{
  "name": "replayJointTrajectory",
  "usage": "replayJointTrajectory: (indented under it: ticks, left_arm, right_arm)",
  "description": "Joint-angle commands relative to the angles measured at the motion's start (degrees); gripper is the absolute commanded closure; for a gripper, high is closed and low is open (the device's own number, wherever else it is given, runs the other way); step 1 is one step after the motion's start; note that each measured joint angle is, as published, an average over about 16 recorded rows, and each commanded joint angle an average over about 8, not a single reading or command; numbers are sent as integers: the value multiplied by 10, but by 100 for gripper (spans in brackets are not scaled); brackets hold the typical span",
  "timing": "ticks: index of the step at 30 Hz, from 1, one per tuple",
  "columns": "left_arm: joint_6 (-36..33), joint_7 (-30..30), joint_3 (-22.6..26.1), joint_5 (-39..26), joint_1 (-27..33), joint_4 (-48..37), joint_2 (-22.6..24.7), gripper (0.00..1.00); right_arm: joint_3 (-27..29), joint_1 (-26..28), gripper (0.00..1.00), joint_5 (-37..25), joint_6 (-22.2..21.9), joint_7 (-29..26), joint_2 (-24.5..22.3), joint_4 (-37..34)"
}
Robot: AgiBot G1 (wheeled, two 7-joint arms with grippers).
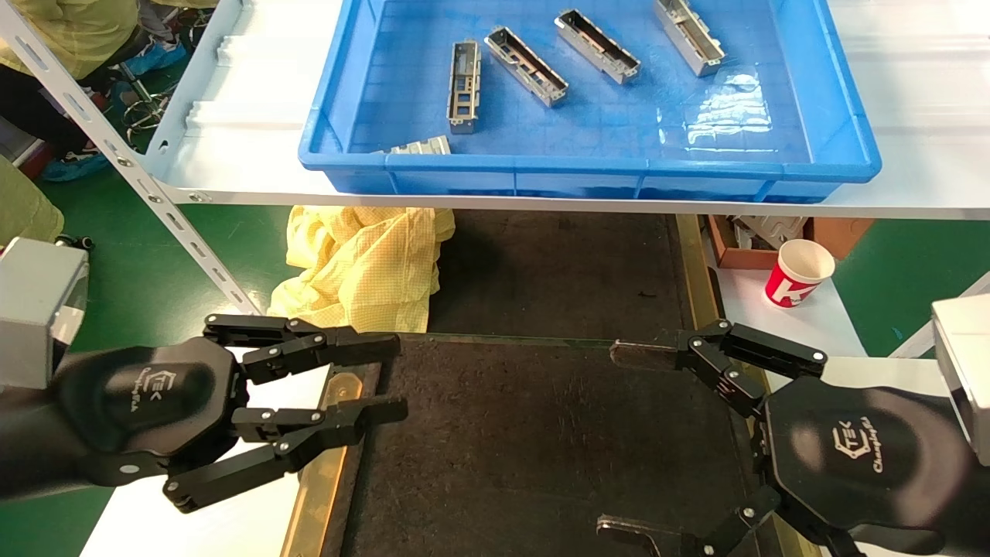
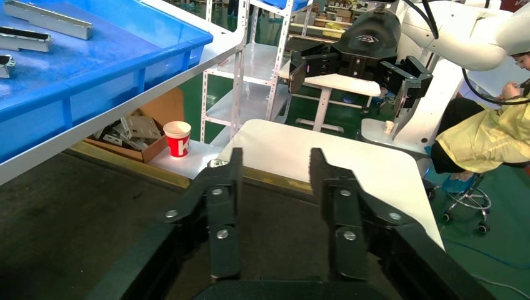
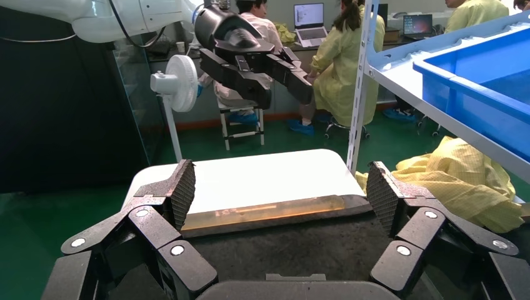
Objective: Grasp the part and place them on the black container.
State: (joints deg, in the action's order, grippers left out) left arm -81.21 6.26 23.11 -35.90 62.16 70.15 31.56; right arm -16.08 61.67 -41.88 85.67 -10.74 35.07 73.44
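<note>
The parts sit in the blue bin up on the white shelf, so they stay together and are easy to reach. One part lies near the bin's left side, and more like it lie in a row beside it. A small one rests against the bin's front wall.

The black container lies flat on the bench, lower down and nearer the robot. It has nothing on it, so I think no part has been moved over yet.

The left gripper hangs over the left edge of the black container. Its fingers are spread apart and hold nothing. The right gripper hangs over the right edge, with its fingers spread wide and holding nothing too. Both wait raised, ready to go up to the bin.

A yellow cloth and a red cup sit off to the sides, out of the way
</note>
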Motion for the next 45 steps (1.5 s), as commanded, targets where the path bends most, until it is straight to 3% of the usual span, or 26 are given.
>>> replayJointTrajectory:
  ticks: [1, 27, 32, 38, 40, 45]
  left_arm:
    - [0, 0, 0, 0, 0, 0, 0, 100]
    - [0, 0, 0, 0, 0, 0, 0, 100]
    - [0, 0, 0, 0, 0, 0, 0, 100]
    - [0, 0, 0, 0, 0, 0, 0, 100]
    - [0, 0, 0, 0, 0, 0, 0, 90]
    - [0, 0, 0, 0, 0, 0, 0, 28]
  right_arm:
    - [0, 0, 0, 0, 0, 0, 0, 0]
    - [-1, 6, 0, -5, -1, -1, 0, 1]
    - [-9, 54, 0, -30, -12, -14, 12, -8]
    - [-37, 179, 0, -107, -40, -39, 55, -54]
    - [-51, 226, 0, -143, -51, -45, 75, -79]
    - [-85, 333, 0, -224, -77, -39, 137, -175]
